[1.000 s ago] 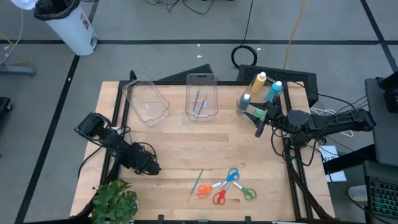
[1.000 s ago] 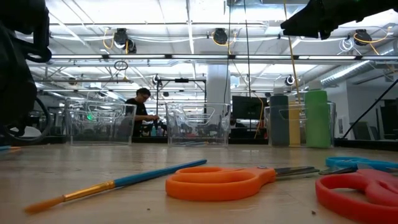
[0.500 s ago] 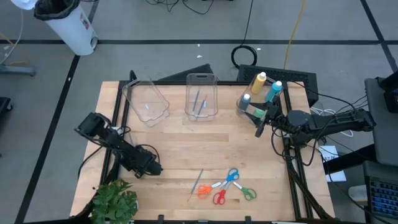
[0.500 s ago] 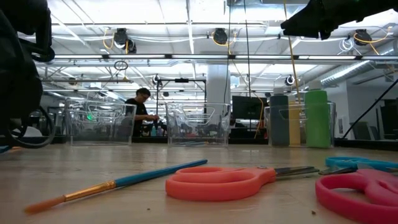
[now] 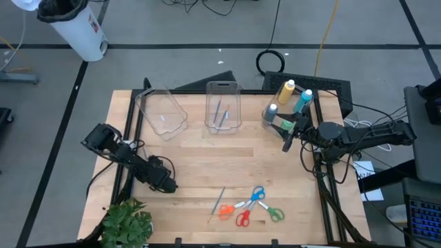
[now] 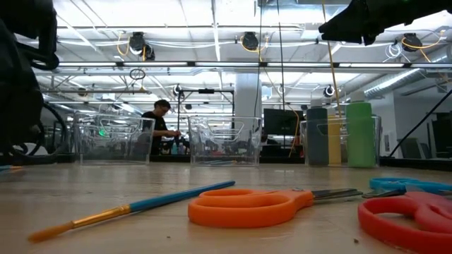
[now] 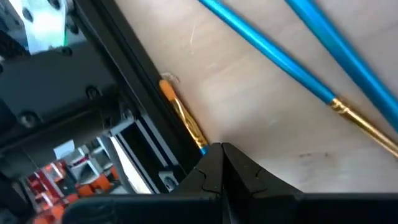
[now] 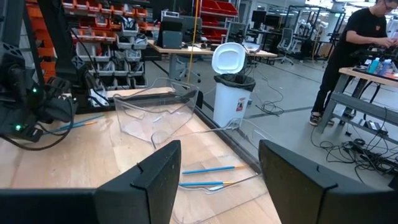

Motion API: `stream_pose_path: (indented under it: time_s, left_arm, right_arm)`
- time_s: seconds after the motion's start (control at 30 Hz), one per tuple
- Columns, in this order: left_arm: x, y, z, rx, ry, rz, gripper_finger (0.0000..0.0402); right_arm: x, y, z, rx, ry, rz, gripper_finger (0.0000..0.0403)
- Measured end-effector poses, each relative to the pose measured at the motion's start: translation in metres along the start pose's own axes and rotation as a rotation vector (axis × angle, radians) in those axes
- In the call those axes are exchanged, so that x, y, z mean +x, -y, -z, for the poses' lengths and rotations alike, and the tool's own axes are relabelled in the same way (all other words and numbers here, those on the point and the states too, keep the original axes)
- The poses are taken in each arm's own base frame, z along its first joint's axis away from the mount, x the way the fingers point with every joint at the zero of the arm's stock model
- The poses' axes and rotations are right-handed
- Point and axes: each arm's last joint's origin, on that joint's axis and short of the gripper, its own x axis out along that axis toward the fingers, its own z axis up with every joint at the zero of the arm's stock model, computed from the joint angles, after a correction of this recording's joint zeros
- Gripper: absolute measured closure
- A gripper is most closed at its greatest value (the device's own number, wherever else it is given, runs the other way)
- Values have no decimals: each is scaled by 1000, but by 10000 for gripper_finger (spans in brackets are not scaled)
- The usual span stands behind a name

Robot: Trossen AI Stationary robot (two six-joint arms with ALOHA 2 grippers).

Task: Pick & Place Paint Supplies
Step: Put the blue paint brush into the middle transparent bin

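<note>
My left gripper (image 5: 167, 183) is low over the table's left-near part, shut on nothing beside a thin blue-handled brush (image 7: 183, 118). Two more blue brushes (image 7: 273, 46) lie on the wood beside it. My right gripper (image 5: 287, 142) hovers open above the table's right side, close to the clear bin (image 5: 274, 118) of white-capped paint bottles (image 5: 286, 91). Another brush (image 5: 218, 202) and several scissors (image 5: 251, 206) lie flat near the table's near edge. The middle bin (image 5: 222, 105) has two brushes (image 8: 208, 176) lying on its floor. The brush by my left gripper passes under the outside of its left finger (image 7: 217, 163), near where the blue handle (image 7: 203, 148) meets the gold ferrule. The brush slants off ahead and to the left from beside the fingertips. Its orange bristle tip (image 7: 166, 88) points toward the table's dark edge rail.
A tilted clear bin (image 5: 162, 112) sits at the far left. A green leafy plant (image 5: 126, 222) stands at the near-left corner, close to my left arm. Dark frame rails (image 5: 129, 131) run along the table's left and right sides. A person (image 6: 159, 127) stands beyond the table.
My left arm has stirred a little over the table's left-near part, and its gripper has stayed shut. My right arm and the things on the table have kept still.
</note>
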Motion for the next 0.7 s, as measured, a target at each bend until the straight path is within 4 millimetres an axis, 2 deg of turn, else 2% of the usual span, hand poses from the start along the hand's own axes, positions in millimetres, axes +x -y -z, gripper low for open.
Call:
stream_pose_path:
  time_s: [0.13,0.27,0.57,0.7]
  left_arm:
    - [-2,-1,-10,-101,4,4,400]
    - [-3,-3,-22,-255,124,1,400]
    - [4,-4,-30,-340,245,-7,400]
    - [5,-2,-28,-323,237,-23,401]
  right_arm:
    - [0,0,0,22,0,-2,193]
    - [0,0,0,29,0,-3,193]
    - [0,0,0,50,-2,-3,193]
    - [0,0,0,50,-2,-4,193]
